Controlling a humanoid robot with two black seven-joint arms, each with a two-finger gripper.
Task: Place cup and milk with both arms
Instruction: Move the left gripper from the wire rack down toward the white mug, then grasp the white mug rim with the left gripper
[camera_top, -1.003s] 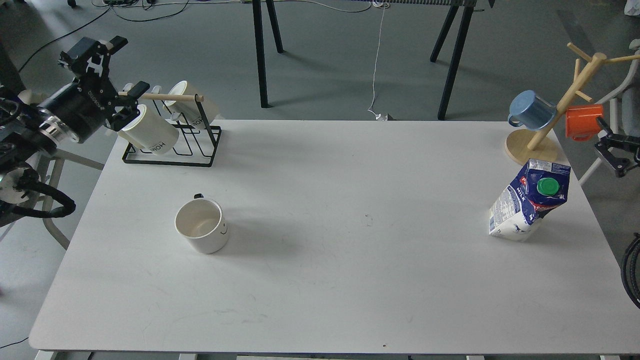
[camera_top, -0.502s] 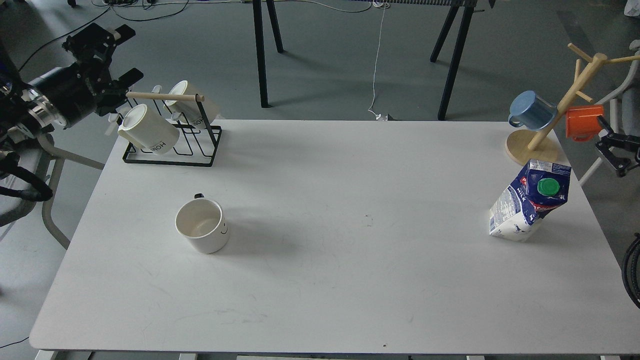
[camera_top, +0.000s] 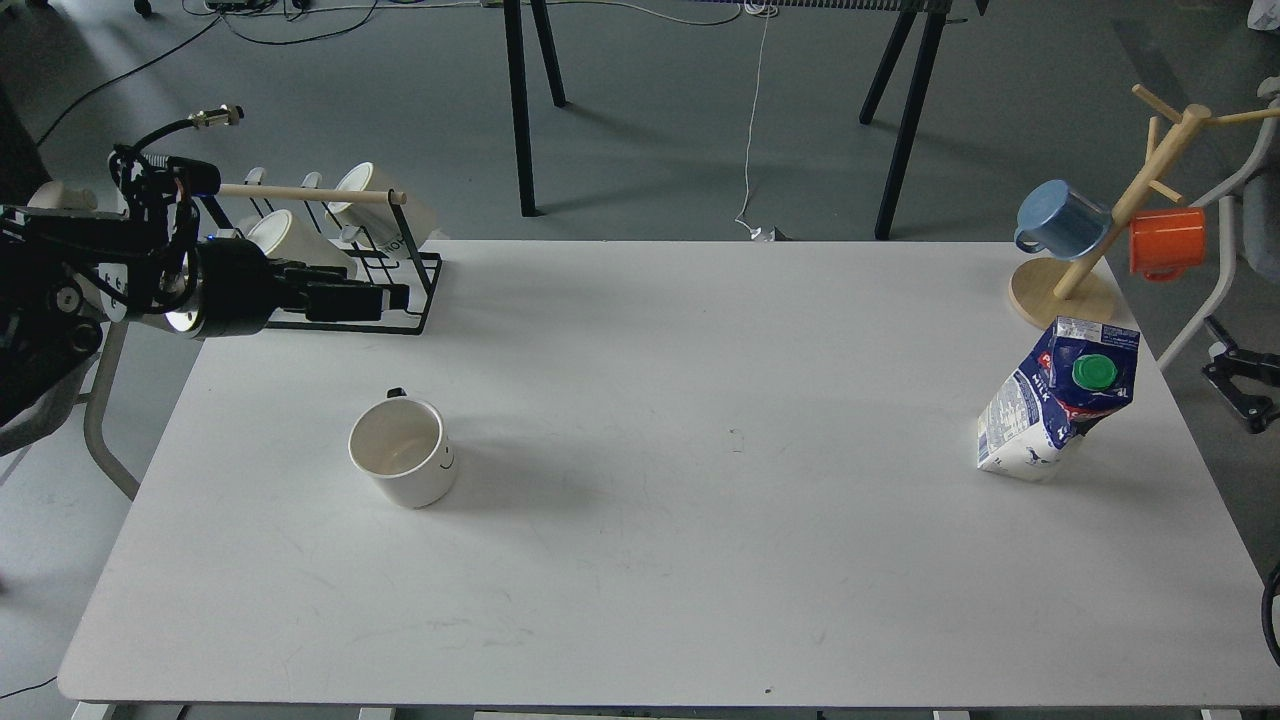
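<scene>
A white cup (camera_top: 400, 452) with a small face drawn on it stands upright and empty on the left part of the white table (camera_top: 700, 560). A blue and white milk carton (camera_top: 1058, 400) with a green cap stands leaning near the right edge. My left gripper (camera_top: 385, 292) is level above the table's back left corner, pointing right, in front of the mug rack and behind the cup. Its fingers are wide open and hold nothing. My right gripper (camera_top: 1210, 350) is off the table's right edge, right of the carton, open and empty, partly cut off.
A black wire rack (camera_top: 400, 320) with white mugs hung on a wooden bar stands at the back left. A wooden mug tree (camera_top: 1065, 295) with a blue mug (camera_top: 1060, 220) and an orange mug (camera_top: 1165, 243) stands at the back right. Black trestle legs stand behind the table.
My left gripper swung down from above the rack to level in front of it, now pointing right. My right gripper dropped lower beside the table edge. Cup and carton have not moved.
</scene>
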